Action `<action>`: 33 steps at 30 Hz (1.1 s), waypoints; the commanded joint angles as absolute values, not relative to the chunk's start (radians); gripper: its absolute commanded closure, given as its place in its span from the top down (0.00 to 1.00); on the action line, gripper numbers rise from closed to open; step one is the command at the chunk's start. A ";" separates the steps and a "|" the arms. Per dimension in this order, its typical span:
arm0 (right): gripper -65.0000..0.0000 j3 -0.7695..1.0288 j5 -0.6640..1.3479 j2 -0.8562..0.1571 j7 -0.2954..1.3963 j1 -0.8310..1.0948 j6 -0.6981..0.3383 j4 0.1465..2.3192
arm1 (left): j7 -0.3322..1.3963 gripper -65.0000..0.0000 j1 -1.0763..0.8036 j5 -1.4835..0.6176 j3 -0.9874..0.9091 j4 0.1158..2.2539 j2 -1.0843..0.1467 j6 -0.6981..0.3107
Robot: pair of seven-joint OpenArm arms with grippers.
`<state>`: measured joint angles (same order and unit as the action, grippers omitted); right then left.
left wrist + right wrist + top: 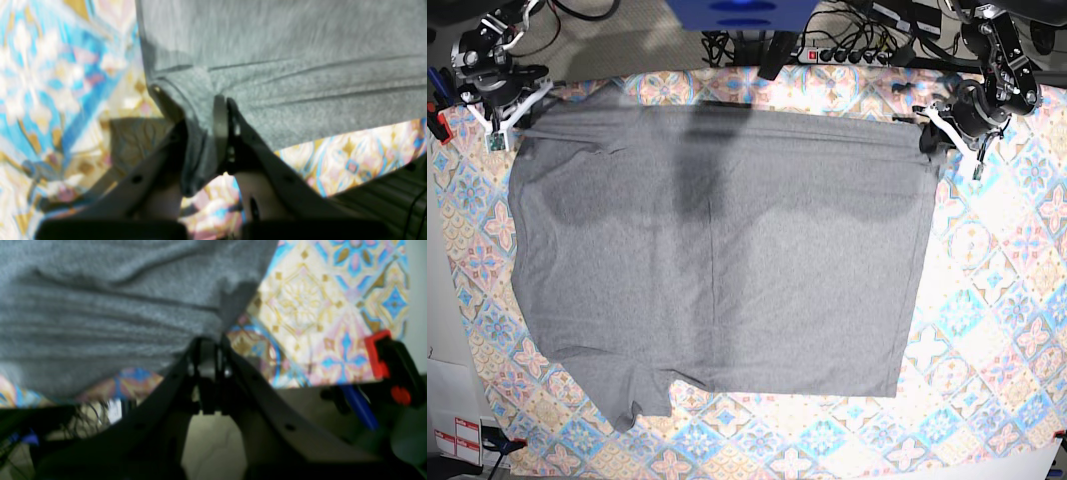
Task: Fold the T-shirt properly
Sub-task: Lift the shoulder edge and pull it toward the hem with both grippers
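The heather-grey T-shirt lies spread over the tile-patterned tablecloth, with one sleeve at the near left. Its far edge is stretched taut between my two grippers and casts a shadow band on the cloth below it. My left gripper is at the far right corner. The left wrist view shows it shut on a bunched fold of the shirt. My right gripper is at the far left corner. The right wrist view shows it shut on the shirt's edge.
A power strip and cables run along the table's far edge, beside a blue object. A red-and-black clamp sits at the table edge near my right gripper. Bare tablecloth surrounds the shirt.
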<state>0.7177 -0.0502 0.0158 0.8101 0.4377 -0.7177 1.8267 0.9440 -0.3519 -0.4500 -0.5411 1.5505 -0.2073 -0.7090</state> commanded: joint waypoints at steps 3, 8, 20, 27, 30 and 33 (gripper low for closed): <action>0.00 0.725 -0.113 -0.001 0.799 0.384 -0.698 1.844 | 0.944 0.00 -0.326 -0.447 -0.553 1.567 -0.225 -0.698; 0.00 0.699 -0.139 -0.001 0.803 0.341 -0.698 1.842 | 0.972 0.00 -0.277 -0.430 -0.550 1.567 -0.226 -0.698; 0.00 0.647 -0.142 -0.007 0.803 0.295 -0.698 1.833 | 0.990 0.00 -0.170 -0.315 -0.549 1.566 -0.222 -0.698; 0.00 0.587 -0.357 -0.002 0.803 0.202 -0.698 1.831 | 1.099 0.00 -0.048 -0.202 -0.547 1.563 -0.196 -0.698; 0.00 0.556 -0.398 0.007 0.803 0.183 -0.698 1.830 | 1.106 0.00 -0.016 -0.165 -0.547 1.563 -0.176 -0.698; 0.00 0.550 -0.400 0.010 0.803 0.157 -0.698 1.819 | 1.106 0.00 0.010 -0.101 -0.547 1.563 -0.148 -0.698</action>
